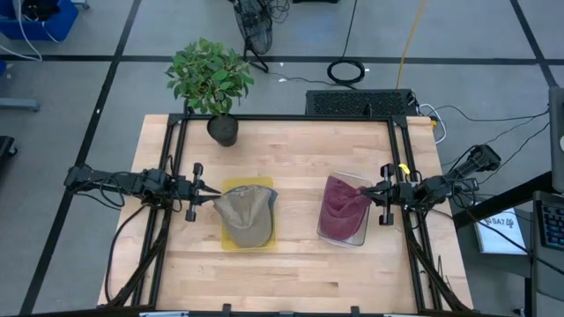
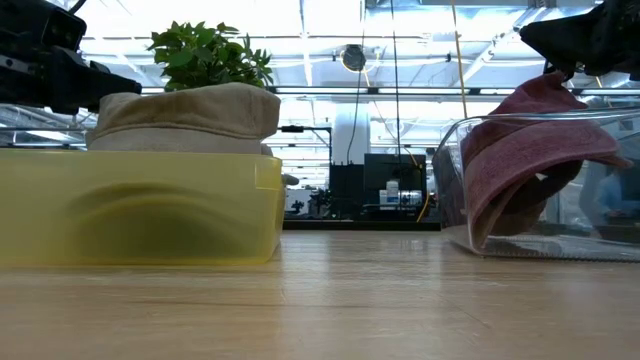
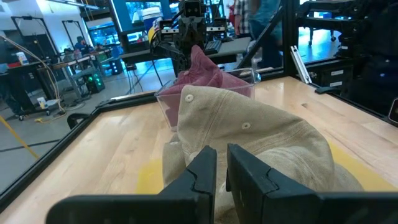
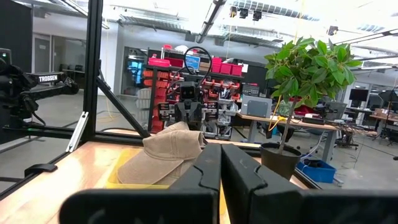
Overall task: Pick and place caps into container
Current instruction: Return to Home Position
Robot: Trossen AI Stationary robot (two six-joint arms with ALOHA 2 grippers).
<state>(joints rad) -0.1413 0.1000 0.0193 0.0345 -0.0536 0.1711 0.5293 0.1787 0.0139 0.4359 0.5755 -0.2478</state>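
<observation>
A khaki cap lies domed on top of the yellow container at centre-left, higher than its rim. My left gripper sits at the cap's left edge with its fingers slightly open. A maroon cap hangs inside the clear container at centre-right. Its upper corner rises to my right gripper, which is shut above the container's right side. The other caps are out of view. My left gripper comes in level from the table's left and is slightly open at the khaki cap's left edge. Its own fingers hide the pinch. The cap rests on the yellow container. My right gripper is shut on the maroon cap's upper right corner, reaching level from the table's right. The cap hangs below the fingers, drawn up into a peak. Its lower part lies inside the clear container.
A potted plant stands at the table's far edge, behind the yellow container. A black frame rail runs along the far and side edges. Bare wood lies between the two containers and along the near edge.
</observation>
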